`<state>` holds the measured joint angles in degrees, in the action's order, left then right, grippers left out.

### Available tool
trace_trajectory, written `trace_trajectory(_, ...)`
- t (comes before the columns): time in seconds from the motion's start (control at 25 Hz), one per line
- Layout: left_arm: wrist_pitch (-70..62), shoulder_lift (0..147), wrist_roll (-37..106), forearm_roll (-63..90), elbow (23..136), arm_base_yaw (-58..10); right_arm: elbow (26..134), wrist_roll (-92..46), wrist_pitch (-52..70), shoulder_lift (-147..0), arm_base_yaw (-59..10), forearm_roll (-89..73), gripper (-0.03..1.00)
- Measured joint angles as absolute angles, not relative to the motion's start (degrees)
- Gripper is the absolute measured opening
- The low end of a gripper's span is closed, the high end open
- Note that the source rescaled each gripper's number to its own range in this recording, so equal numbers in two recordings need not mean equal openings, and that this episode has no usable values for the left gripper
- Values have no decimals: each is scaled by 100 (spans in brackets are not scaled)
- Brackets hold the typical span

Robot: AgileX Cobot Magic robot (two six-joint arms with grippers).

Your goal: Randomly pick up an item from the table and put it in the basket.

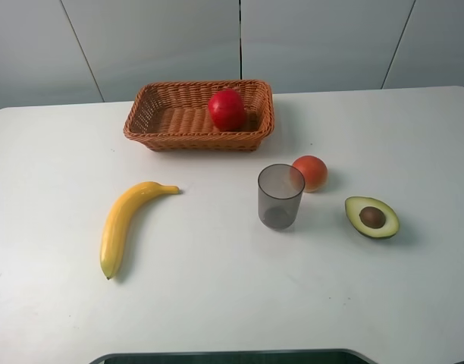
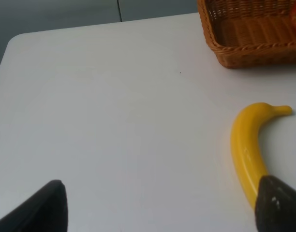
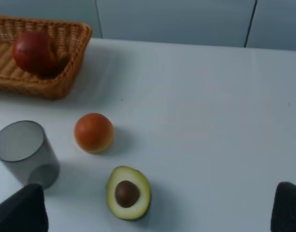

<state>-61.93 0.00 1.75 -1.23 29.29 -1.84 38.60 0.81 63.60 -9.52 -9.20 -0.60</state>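
White table [image 1: 217, 303]: apple [image 1: 227, 110] (basketed) beyond tools

I get bright, even overhead light with soft short shadows, falling to the right of the cup [image 1: 280, 196] and avocado [image 1: 372, 217]. Exterior view is sharp; faint glare streak on the banana [image 2: 248, 150]. Both wrist views are softer, and the fingers [image 3: 21, 211] at the frame edge are dark blurs.

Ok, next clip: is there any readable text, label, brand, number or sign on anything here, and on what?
None: no text shows in any view.
The apple, wicker basket, banana, grey cup, orange-red fruit and avocado half carry no sticker or print.
The white table and the wall panels behind it are plain.
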Motion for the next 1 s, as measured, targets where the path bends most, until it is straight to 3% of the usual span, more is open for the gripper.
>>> trace_trajectory(0.32,-6193,0,175,-123,2929,-184,3346,-449,6560,-49,-920,-468,100)
trace_trajectory(1.0,-6193,0,175,-123,2929,-184,3011,-621,6477,-21,-920,-692,100)
